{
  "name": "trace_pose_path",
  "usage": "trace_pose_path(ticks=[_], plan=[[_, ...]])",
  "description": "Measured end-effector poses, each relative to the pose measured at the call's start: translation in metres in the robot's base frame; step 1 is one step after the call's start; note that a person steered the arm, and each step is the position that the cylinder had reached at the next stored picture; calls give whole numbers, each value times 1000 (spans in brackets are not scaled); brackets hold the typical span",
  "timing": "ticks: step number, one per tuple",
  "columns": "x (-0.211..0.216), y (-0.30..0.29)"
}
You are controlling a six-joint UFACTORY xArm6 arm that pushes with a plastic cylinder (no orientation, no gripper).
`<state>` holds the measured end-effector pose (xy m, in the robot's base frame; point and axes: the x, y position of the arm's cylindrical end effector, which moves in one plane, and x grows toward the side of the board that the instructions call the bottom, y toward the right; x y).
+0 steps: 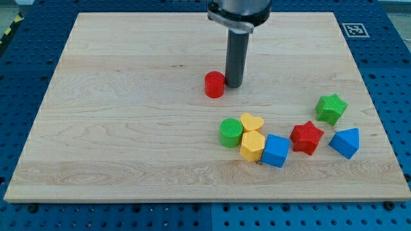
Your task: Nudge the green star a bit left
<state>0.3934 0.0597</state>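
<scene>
The green star lies at the view's right side of the wooden board, above the blue triangular block and up-right of the red star. My tip rests on the board near the view's top centre, just right of the red cylinder, touching or almost touching it. The tip is far to the left of the green star and a little above it in the view.
A cluster lies below the tip: a green cylinder, a yellow heart, a yellow hexagonal block and a blue cube. The board's right edge runs close to the green star.
</scene>
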Motion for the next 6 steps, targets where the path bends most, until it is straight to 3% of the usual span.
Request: trace_pose_path(ticks=[1,2,3,4,6], plan=[[-35,71],[-22,163],[24,239],[72,248],[100,211]])
